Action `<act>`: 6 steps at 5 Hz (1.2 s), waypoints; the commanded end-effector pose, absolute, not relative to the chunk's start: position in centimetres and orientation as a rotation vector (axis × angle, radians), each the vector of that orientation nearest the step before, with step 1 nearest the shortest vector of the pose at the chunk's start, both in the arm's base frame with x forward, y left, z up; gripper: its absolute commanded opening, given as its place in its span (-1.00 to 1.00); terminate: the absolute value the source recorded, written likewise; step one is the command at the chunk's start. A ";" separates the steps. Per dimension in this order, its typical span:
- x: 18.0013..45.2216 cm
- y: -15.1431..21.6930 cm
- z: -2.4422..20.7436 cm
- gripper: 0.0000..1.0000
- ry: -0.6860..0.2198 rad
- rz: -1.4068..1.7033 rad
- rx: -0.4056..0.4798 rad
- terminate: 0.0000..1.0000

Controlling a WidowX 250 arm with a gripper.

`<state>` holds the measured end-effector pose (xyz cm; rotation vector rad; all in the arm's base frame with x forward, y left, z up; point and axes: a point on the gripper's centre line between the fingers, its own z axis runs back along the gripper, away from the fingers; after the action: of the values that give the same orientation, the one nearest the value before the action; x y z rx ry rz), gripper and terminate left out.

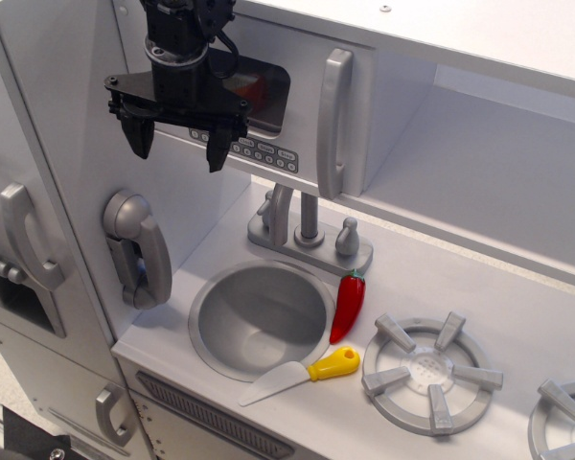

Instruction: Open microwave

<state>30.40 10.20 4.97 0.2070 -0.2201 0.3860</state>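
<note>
While the black end effector (177,142) hangs above the back left corner of the bench (479,287), its two fingers are spread wide apart and nothing is held between them. It is seen in front of the microwave (268,105), whose white door is mounted above the back edge of the bench. A dark window is set in that door, partly hidden by the arm, a row of small grey buttons (259,151) runs below it, and a long upright silver handle (333,123) stands at its right side. The door appears shut, though its left edge is hidden by the arm. The fingertips (217,153) are placed near the buttons, well left of the handle. A sink (261,319) is sunk into the bench below.
</note>
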 end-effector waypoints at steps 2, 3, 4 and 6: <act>28.3 9.2 6.4 1.00 -0.227 0.286 0.166 -1.00; 27.3 7.5 8.2 1.00 -0.233 0.227 0.127 -1.00; 27.6 5.6 10.7 1.00 -0.243 0.200 0.067 -1.00; 29.1 1.9 12.8 1.00 -0.262 0.166 0.000 -1.00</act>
<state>28.78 1.58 11.67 -0.0024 -0.2274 0.1697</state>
